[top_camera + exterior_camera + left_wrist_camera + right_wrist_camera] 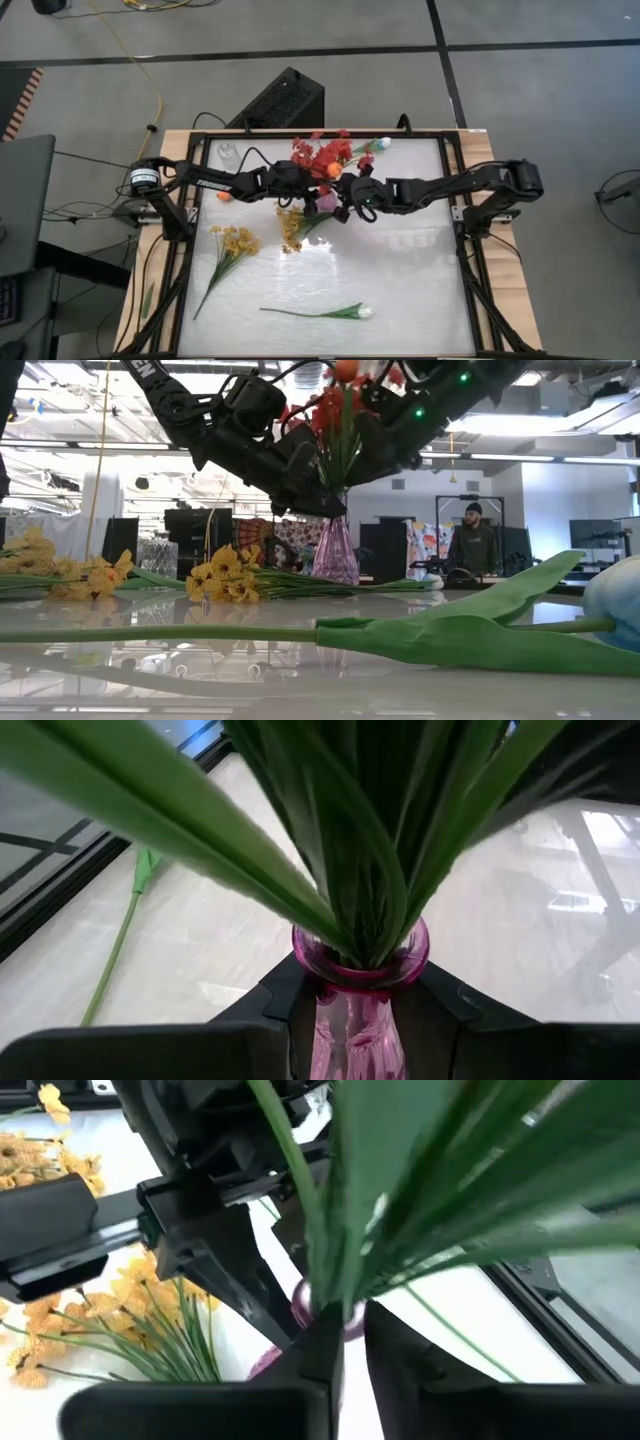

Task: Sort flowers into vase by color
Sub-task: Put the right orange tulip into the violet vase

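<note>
Glossy white tabletop (400, 290) runs out ahead, and nearest the front edge a white tulip (330, 313) lies flat on it, stem pointing left, its bud to the right; in the low view its broad green leaf fills the foreground. Further in and to the left, a yellow spray (228, 252) lies slantwise with its blooms at the far end. A second yellow spray (298, 226) lies just in front of the vase, blooms to the left.

Past that, near the middle of the table, stands the pink glass vase (336, 554), upright, with red flowers (325, 155) and an orange bloom (333, 171) rising from its mouth on a bunch of green stems. Another white bud (383, 144) shows to the right of the red cluster.

The left gripper (357, 1010) reaches in from the left and has its dark fingers closed against either side of the vase's neck, holding it. The right gripper (345, 1342) comes in from the right, sitting at the vase rim where the stems enter; its fingers stand only slightly apart with stems running down between them, and I cannot tell whether they grip any stem.

Beyond the table, a person in a dark top (472, 542) stands in the room, well apart from the arms
</note>
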`<state>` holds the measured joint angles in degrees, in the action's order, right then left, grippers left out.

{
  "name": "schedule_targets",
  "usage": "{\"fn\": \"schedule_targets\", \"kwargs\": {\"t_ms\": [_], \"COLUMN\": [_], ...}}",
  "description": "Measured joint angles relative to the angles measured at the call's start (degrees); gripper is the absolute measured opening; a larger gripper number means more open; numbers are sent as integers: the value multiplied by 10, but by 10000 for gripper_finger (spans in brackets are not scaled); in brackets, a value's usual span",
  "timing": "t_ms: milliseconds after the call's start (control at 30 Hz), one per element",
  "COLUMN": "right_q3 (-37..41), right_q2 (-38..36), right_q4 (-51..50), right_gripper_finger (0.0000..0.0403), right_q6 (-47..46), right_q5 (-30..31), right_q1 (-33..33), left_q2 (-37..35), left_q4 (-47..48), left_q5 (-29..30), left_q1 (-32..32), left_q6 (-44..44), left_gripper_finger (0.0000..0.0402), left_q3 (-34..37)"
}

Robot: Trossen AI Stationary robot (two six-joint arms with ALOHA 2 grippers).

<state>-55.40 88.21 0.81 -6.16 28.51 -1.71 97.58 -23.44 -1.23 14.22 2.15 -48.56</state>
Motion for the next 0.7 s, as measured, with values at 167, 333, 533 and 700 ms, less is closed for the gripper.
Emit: {"fn": "schedule_targets", "kwargs": {"t_ms": [167, 333, 533, 700], "right_q3": [0, 0, 0, 0], "right_q2": [-31, -72, -119, -138], "right_q4": [-54, -115, -209, -239], "right_gripper_finger": [121, 189, 254, 264], "right_q6": [-16, -34, -62, -74], "right_q5": [-22, -81, -106, -106], "right_q1": [-5, -7, -4, -3], "left_q2": [0, 0, -3, -17], "left_q4": [0, 3, 9, 30], "left_q5": [2, 13, 16, 4], "left_q1": [0, 0, 0, 0], "left_q6": [1, 2, -7, -17], "left_gripper_finger": [98, 127, 180, 219], "left_q3": [0, 1, 0, -17]}}
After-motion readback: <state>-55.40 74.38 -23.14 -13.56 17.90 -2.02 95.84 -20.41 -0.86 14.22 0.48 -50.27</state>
